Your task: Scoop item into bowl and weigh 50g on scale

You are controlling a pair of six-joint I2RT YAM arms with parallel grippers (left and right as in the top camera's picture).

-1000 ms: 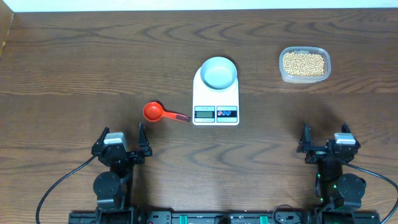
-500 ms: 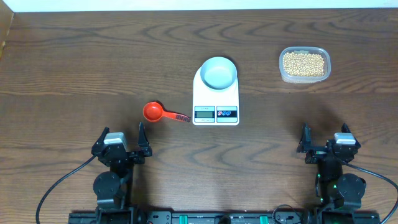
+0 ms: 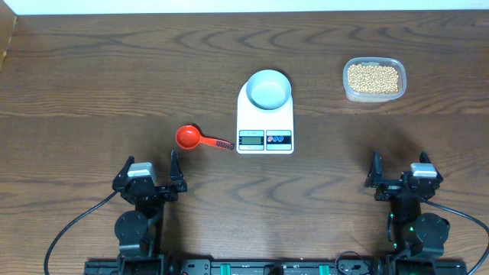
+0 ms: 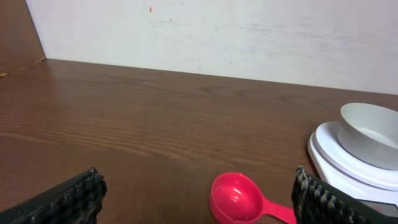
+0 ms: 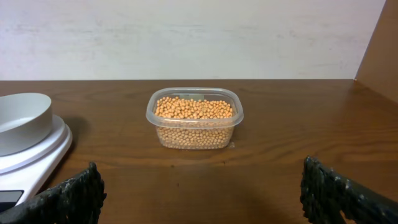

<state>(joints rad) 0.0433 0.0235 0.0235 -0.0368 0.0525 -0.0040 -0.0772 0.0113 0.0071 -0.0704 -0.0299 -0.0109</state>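
Dark wood worktop (image 3: pixel 92 76), white wall behind. Spread, empty: left jaws, right jaws. I'd grip red scoop (image 3: pixel 189 137) handle, frame centre-left, squarely; beans (image 3: pixel 373 78) upper right, bowl (image 3: pixel 269 88) atop scale (image 3: pixel 265 122).

Soft, even light covers the dark wooden table (image 3: pixel 92 76), leaving faint diffuse shadows and a mild sheen on the wood; all three views are sharp.

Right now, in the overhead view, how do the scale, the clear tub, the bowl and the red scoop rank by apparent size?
1. scale
2. clear tub
3. bowl
4. red scoop: longer than the bowl is wide, but far slimmer.
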